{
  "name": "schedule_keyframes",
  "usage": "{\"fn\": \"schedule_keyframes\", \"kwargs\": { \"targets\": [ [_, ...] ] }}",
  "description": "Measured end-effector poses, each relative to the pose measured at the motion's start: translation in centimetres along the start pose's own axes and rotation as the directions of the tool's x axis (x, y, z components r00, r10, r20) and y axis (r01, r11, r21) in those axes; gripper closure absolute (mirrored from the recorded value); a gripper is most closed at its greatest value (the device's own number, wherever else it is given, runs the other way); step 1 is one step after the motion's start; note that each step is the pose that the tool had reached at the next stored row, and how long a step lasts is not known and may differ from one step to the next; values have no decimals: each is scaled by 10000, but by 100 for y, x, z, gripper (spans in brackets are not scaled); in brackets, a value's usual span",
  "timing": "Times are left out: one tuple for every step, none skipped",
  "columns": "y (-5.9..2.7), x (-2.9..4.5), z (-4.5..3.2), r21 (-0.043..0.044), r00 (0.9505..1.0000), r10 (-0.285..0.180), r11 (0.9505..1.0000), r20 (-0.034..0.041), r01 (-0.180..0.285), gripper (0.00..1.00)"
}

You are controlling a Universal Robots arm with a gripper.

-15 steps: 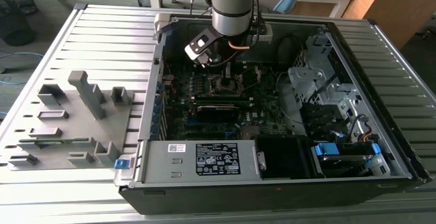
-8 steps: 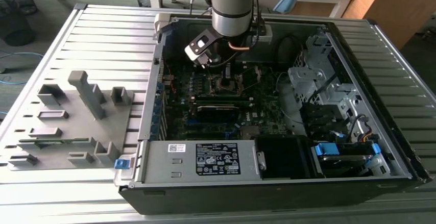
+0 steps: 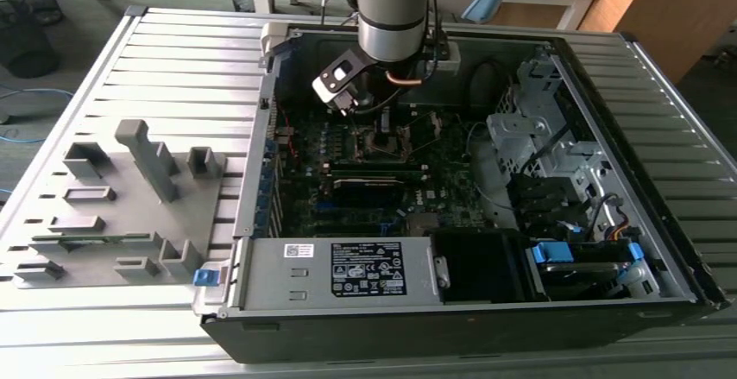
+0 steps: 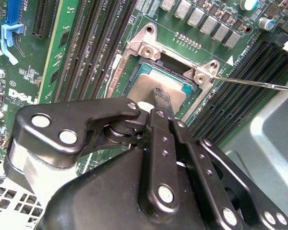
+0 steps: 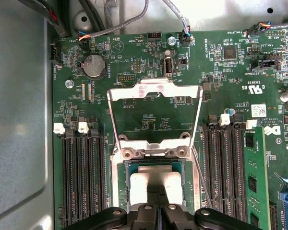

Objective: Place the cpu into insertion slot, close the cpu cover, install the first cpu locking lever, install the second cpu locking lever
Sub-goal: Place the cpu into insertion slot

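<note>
The cpu (image 5: 143, 178) lies flat in the insertion slot on the motherboard, its silver top also visible in the second wrist view (image 4: 146, 86). My gripper (image 5: 156, 191) hangs straight over it with both black fingers pressed together, tips at the middle of the chip (image 4: 161, 98). The cpu cover (image 5: 155, 90) stands open, tilted back from its hinge (image 5: 153, 152) so the board shows through its window. A thin wire locking lever (image 4: 259, 85) sticks out unlatched beside the socket. In the exterior view the gripper (image 3: 384, 127) reaches down into the open computer case above the socket (image 3: 386, 144).
Black memory slots (image 5: 84, 177) flank the socket on both sides, one holding a green module (image 5: 253, 184). The case walls, a power supply (image 3: 345, 268) and a drive cage (image 3: 536, 137) hem in the board. A grey fixture block (image 3: 116, 198) lies at the exterior view's left.
</note>
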State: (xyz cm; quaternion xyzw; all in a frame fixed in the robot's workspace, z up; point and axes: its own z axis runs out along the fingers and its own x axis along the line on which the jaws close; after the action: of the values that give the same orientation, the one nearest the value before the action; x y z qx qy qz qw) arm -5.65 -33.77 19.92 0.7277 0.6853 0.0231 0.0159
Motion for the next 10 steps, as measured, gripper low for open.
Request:
{"fn": "schedule_keyframes", "kwargs": {
  "targets": [
    [0,0,0,0,10000,0,10000,0,0,89],
    [0,0,1,0,10000,0,10000,0,0,89],
    [0,0,1,-1,10000,0,10000,-1,0,89],
    [0,0,2,-2,10000,0,10000,-2,0,89],
    [0,0,2,-2,10000,1,10000,-3,-1,89],
    [0,1,1,-3,10000,1,10000,-4,-1,89],
    [1,1,-2,-5,10000,1,10000,-7,-1,89],
    [1,2,-6,-8,10000,1,10000,-12,-1,89],
    [2,3,-13,-10,10000,1,10000,-17,-1,89],
    [2,2,-27,-6,10000,1,10000,-8,-1,89]
  ]
}}
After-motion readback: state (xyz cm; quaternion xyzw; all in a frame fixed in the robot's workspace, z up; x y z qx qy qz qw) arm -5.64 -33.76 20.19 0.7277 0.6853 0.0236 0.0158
